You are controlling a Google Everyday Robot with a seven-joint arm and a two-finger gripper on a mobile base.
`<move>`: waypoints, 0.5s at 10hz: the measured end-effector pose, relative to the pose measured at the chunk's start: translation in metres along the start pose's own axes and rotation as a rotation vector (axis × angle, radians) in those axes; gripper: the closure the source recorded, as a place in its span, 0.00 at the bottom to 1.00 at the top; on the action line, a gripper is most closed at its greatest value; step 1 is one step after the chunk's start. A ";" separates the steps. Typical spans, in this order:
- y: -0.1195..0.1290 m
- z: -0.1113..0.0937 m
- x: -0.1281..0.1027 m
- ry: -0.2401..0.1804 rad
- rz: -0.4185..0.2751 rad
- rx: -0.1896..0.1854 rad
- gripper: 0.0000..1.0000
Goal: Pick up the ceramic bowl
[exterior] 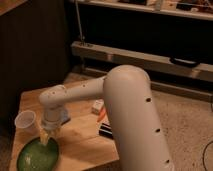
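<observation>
The ceramic bowl [37,155] is a wide, shallow, glossy green bowl at the front left corner of the wooden table [82,142]. My gripper [46,136] hangs from the white arm straight above the bowl's far rim, its yellowish fingers pointing down and reaching that rim. A small translucent whitish plastic cup [26,121] stands just left of the gripper, behind the bowl.
A small white box [97,105], an orange item [102,115] and a dark flat object [106,130] lie on the table beside my arm. A blue thing [65,117] peeks out behind the wrist. A dark cabinet stands at the left, metal shelving behind.
</observation>
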State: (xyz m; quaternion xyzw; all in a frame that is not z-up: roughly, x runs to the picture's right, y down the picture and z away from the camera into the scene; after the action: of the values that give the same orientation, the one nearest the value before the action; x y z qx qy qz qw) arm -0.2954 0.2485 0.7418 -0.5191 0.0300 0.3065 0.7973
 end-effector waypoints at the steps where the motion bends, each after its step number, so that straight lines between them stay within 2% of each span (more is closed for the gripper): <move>1: 0.001 0.005 -0.001 0.006 -0.003 -0.001 0.45; 5: 0.002 0.019 0.001 0.023 -0.010 -0.019 0.46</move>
State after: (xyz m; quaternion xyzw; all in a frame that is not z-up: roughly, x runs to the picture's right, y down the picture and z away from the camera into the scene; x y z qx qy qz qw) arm -0.3005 0.2655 0.7488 -0.5301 0.0336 0.2968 0.7936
